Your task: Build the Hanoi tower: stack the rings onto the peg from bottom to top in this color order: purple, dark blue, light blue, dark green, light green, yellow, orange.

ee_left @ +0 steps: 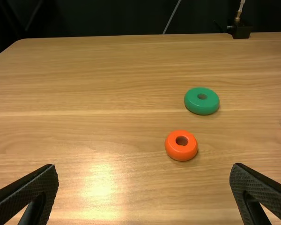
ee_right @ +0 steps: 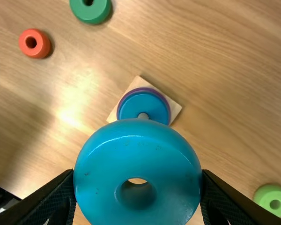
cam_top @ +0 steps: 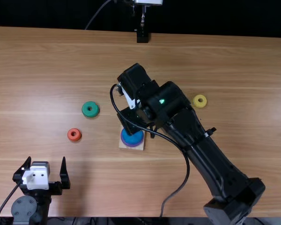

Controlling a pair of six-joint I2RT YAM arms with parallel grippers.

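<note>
Where the claw (cam_top: 132,123) grips, a blue ring (ee_right: 139,152) sits.

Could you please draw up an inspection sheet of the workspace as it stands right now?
Surface: light brown wooden table, with a patch of glare.
Job's things: purple ring under dark blue ring on the peg; dark green ring, orange ring, yellow ring and light green ring lie separately on the table.
Clutter: nothing seen.
Grippers: left gripper open and empty; right gripper closed on the light blue ring.
Cables: black cable loops beside the right arm; thin dark cable at the left arm.
Surroundings: dark backdrop beyond the far edge, where a black mount stands.
</note>
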